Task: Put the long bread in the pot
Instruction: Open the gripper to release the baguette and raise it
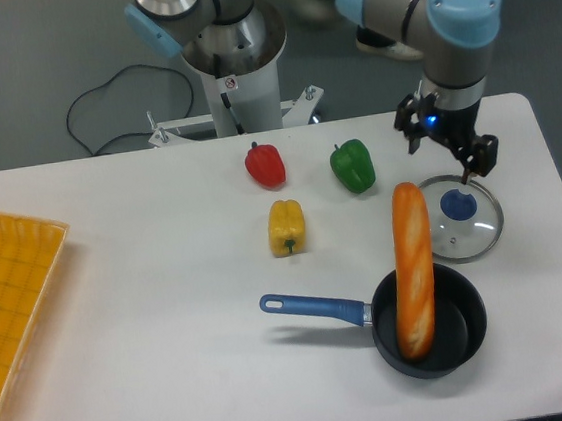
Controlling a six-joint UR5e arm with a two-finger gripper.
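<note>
— Looking through the fixed camera, the only view there is: the long bread (413, 269) lies aslant across the pot's far rim with its lower tip inside the pot (430, 321) and its upper end leaning against nothing that I can make out, well above the rim on the side away from the camera. Nothing is gripping it.

— And the gripper (448, 143)?

— It hangs apart from the loaf, above the far edge of the glass lid (460, 216), which lies on the table (148, 285) just behind the pot. The fingers (483, 152) look spread and empty, though they are small and dark, so I would not swear to how wide.

— So what can go wrong?

— Judging by the pose, the loaf is longer than the pot is wide, so it cannot lie flat inside; it is propped. A nudge from the arm could tip it out over the rim, onto the lid or toward the blue handle (314, 308) that sticks out from the pot's left.

— Anything else near enough to matter?

— Not really. The yellow pepper (286, 227), green pepper (353, 165) and red pepper (265, 164) sit well away from the pot, up and to its left. A falling loaf could also shift the light pot itself.
</note>
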